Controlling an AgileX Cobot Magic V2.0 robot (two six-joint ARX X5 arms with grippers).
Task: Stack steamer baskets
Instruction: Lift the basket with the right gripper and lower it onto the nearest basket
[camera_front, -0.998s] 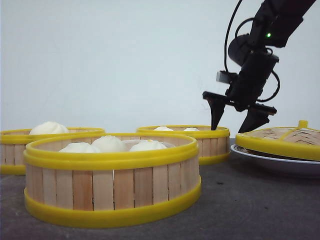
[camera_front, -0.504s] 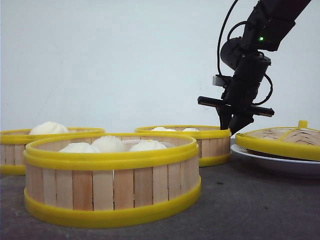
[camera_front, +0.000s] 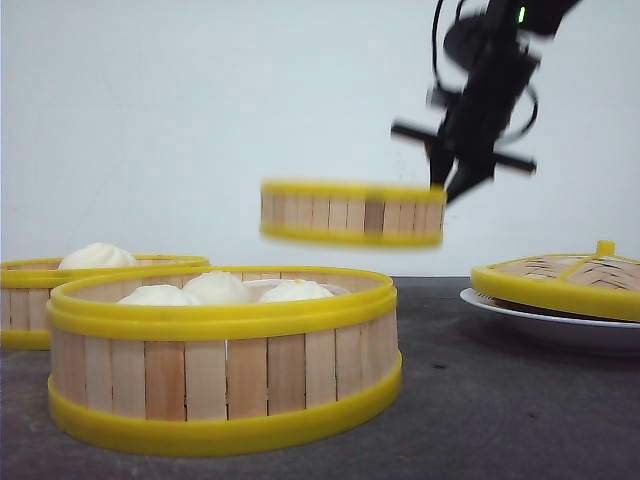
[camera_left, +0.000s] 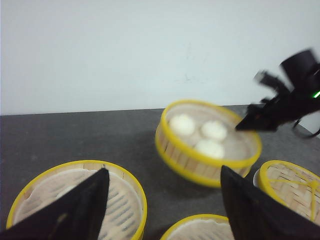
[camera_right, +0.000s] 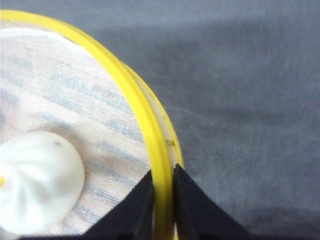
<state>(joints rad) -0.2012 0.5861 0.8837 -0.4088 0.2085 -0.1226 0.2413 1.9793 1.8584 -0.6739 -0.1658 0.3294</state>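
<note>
Yellow-rimmed lifted basket (camera_front: 352, 212) hangs in the air behind the front basket (camera_front: 225, 355), my right fingers (camera_right: 162, 192) pinching its rim while my left fingers (camera_left: 162, 200) stay wide apart holding nothing, so next I must carry it over another basket and lower it straight.

Near basket (camera_front: 225, 355): front centre of worktop (camera_front: 500, 410), buns inside.
Left basket (camera_front: 40, 290): behind it, at left.
Raised basket (camera_front: 352, 212): above worktop, held by right end effector (camera_front: 447, 183).
Lid (camera_front: 560, 280): on plate (camera_front: 550, 325), right.
</note>
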